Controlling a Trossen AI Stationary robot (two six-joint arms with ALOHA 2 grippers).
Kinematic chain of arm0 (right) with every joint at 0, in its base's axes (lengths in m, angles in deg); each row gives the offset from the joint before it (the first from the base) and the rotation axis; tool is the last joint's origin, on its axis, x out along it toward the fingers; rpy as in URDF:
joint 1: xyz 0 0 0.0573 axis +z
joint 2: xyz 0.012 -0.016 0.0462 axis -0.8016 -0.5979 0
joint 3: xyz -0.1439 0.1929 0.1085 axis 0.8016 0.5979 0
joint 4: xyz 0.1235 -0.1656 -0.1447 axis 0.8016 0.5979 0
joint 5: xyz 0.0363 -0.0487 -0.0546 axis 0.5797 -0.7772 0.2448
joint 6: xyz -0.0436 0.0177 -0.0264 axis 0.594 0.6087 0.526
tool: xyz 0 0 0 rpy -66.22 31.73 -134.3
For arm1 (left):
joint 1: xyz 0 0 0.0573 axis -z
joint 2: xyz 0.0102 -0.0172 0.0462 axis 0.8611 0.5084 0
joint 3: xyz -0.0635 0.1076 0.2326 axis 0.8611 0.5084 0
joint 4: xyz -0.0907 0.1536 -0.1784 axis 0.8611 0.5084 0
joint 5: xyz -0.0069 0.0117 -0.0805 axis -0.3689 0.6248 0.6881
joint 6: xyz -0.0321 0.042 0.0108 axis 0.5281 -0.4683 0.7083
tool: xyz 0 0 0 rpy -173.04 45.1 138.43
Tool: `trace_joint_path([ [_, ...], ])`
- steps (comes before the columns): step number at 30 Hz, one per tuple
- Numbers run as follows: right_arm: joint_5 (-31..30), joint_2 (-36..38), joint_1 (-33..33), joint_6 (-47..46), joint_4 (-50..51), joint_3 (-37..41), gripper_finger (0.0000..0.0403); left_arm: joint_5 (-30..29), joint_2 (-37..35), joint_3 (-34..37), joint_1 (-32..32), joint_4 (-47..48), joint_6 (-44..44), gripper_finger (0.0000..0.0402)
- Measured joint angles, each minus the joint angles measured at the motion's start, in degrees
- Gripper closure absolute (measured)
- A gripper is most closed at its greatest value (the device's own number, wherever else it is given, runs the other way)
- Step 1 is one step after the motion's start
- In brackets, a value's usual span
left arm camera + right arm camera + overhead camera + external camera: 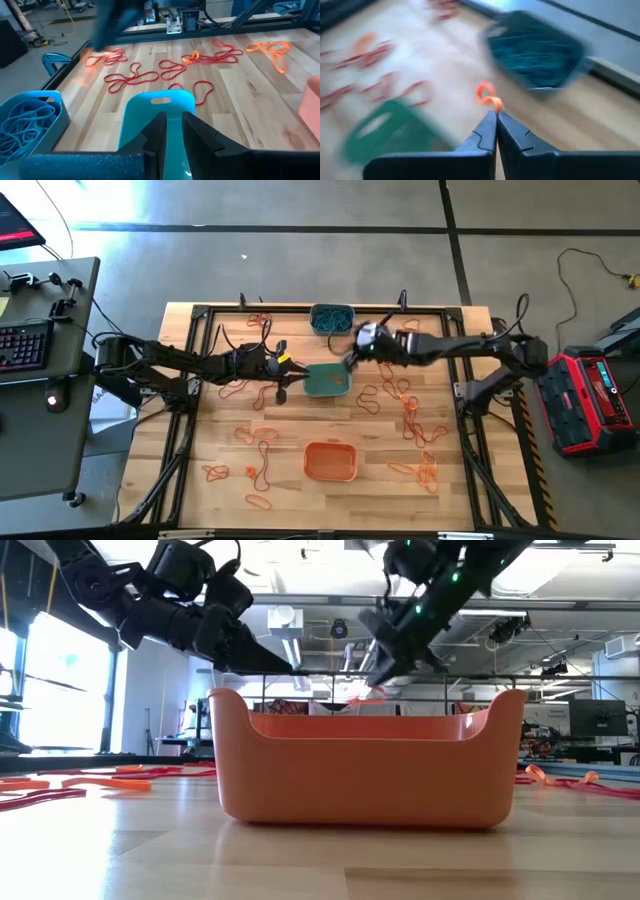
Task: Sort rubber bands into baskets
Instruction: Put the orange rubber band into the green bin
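Note:
The teal-green basket (328, 381) sits mid-table with my left gripper (287, 370) slightly open above its left end. Just beyond the basket's far right corner, my right gripper (352, 352) hangs above the table, shut on an orange rubber band (487, 94). The grey-blue basket (331, 317), full of blue bands, stands at the far edge. The orange basket (330, 461) rests on its base near the front. Red rubber bands (132, 77) and orange rubber bands (410, 408) lie loose on the wood. My left gripper has nothing pinched between its two fingers; the teal basket shows beyond the gap. The fingers come nearly level from the table's left. My right gripper pinches the orange band (494, 104) at its fingertips, slanting downward from the table's right. A small loop of the band (368, 695) sticks out beyond the tips, clear of the table.
A black metal frame (200, 315) runs around the tabletop, and black cables (228, 340) trail along the left arm. Loose bands spread over the left, right and near parts of the wood. A desk with a keyboard (25, 345) stands off the table's left.

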Motion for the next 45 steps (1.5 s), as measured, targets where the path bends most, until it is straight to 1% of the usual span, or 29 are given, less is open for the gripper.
trace_joint_path([
  [5,0.78,-0.44,6.30,1.45,-2.36,0.00,0.0403,-0.71,0.00,0.00,-0.02,-0.01,0.02,0.0351],
  [10,1.46,-4.47,8.67,1.45,-5.68,-0.02,0.0403,-0.69,0.00,0.00,-0.02,0.00,0.39,0.0351],
  [13,3.00,-7.63,8.84,1.45,-8.49,-0.02,0.0403,-0.69,0.00,0.00,-0.02,0.15,0.63,0.0351],
  [18,5.33,-10.98,8.37,1.28,-9.94,-0.02,0.0403,-0.69,0.00,0.00,-0.02,0.24,0.63,0.0351],
  [26,5.57,-13.70,8.29,0.38,-11.03,-0.02,0.0403,-0.64,0.00,-0.02,-0.02,0.36,0.63,0.0351],
  [31,5.54,-15.47,8.29,0.64,-11.21,-0.02,0.0403,-0.62,0.00,-0.02,-0.02,0.39,0.63,0.0351],
  [37,5.51,-16.59,8.32,3.25,-12.07,-0.02,0.0403,-0.60,0.00,-0.02,-0.02,0.37,0.65,0.0351],
  [41,3.88,-16.59,8.36,3.54,-12.58,-0.02,0.0402,-0.60,0.00,-0.02,-0.02,0.39,0.63,0.0351],
  [45,2.34,-16.59,8.53,3.24,-12.86,-0.02,0.0387,-0.91,0.00,-0.02,-0.02,0.39,0.62,0.0351],
])
